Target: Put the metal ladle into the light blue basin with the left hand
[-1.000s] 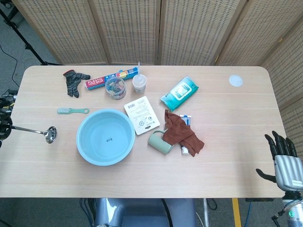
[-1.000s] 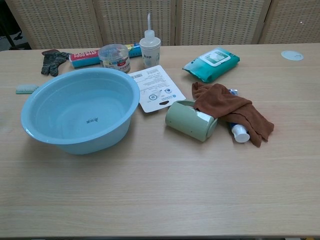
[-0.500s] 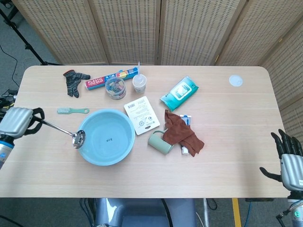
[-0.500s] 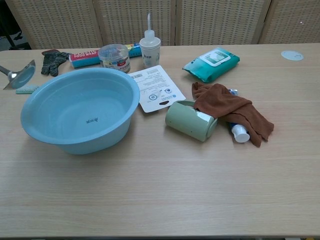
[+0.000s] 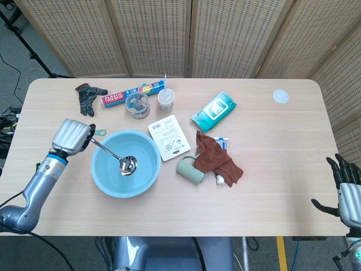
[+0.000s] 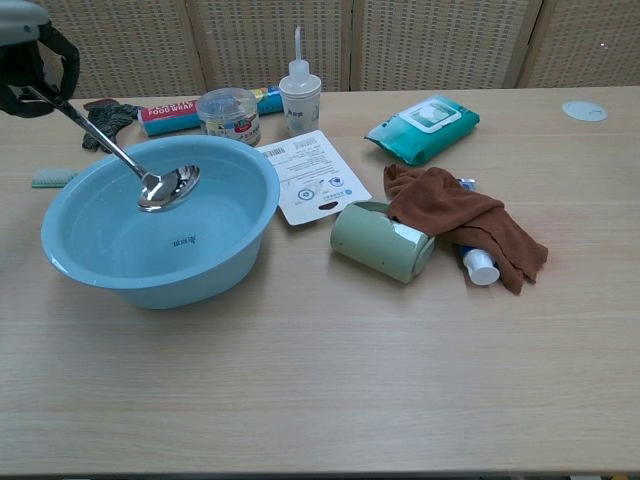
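Note:
My left hand (image 5: pixel 72 136) (image 6: pixel 30 60) grips the handle of the metal ladle (image 5: pixel 114 157) (image 6: pixel 140 172) at the left rim of the light blue basin (image 5: pixel 107 179) (image 6: pixel 120 280). The ladle slants down to the right, its bowl hanging above the basin's inside, clear of the floor as far as I can tell. My right hand (image 5: pixel 348 190) is at the bottom right corner of the head view, off the table, fingers spread and holding nothing.
Behind the basin lie a small brush (image 5: pixel 84 132), a dark glove (image 5: pixel 87 97), a plastic wrap box (image 5: pixel 132 94), a round tub (image 6: pixel 228 113) and a squeeze bottle (image 6: pixel 299 95). A white card (image 6: pixel 314 176), green mug (image 6: pixel 382 241), brown cloth (image 6: pixel 455 220) and wipes pack (image 6: pixel 422 124) lie to the right.
My left hand has carried the ladle rightward from beyond the table's left edge; its bowl passed the basin's left rim and now hangs over the inside. The right hand rose slightly.

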You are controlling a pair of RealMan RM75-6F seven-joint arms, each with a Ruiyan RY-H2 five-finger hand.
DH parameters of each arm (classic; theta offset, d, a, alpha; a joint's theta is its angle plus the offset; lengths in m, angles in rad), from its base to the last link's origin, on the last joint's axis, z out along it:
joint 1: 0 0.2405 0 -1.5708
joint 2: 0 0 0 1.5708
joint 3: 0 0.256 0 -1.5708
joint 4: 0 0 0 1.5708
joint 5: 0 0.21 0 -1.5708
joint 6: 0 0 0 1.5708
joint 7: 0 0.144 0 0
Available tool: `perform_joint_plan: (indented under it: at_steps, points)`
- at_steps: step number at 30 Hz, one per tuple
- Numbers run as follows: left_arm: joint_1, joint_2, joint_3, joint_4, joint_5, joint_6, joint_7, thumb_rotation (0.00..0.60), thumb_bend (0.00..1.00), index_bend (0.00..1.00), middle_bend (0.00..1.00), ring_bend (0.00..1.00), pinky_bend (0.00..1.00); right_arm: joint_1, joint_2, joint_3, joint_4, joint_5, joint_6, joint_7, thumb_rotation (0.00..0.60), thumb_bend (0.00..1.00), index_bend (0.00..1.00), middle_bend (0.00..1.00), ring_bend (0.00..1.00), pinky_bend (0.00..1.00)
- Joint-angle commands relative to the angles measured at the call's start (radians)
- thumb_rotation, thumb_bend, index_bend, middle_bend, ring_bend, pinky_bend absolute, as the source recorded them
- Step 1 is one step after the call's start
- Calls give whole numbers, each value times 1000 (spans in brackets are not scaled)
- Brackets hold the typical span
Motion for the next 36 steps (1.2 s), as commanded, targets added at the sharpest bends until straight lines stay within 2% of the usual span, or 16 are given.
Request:
perform_joint_plan:
  at_steps: [1,14,17,22,28,36]
  points:
    - [-85,-87,5,20,-147,-34,132,600,534,801,934,898,940,1,1,-1,0,1,-4,3,600,0,0,0,0,0]
    - [-207,-233,73,105,-341,22,399,600,534,801,934,898,940,7,1,2,7,14,-18,10,600,0,0,0,0,0]
    - [-241,-269,103,118,-425,47,498,600,534,801,934,898,940,7,3,3,8,16,-20,16,600,0,0,0,0,0]
    - [-289,-316,108,127,-549,99,599,600,535,801,934,898,940,9,4,2,10,19,-26,22,600,0,0,0,0,0]
    - [-313,-330,118,131,-577,127,626,600,534,802,934,898,940,9,6,4,13,23,-27,27,600,0,0,0,0,0]
    - [-313,-312,129,127,-547,151,605,600,534,804,934,898,940,9,7,3,12,23,-28,29,600,0,0,0,0,0]
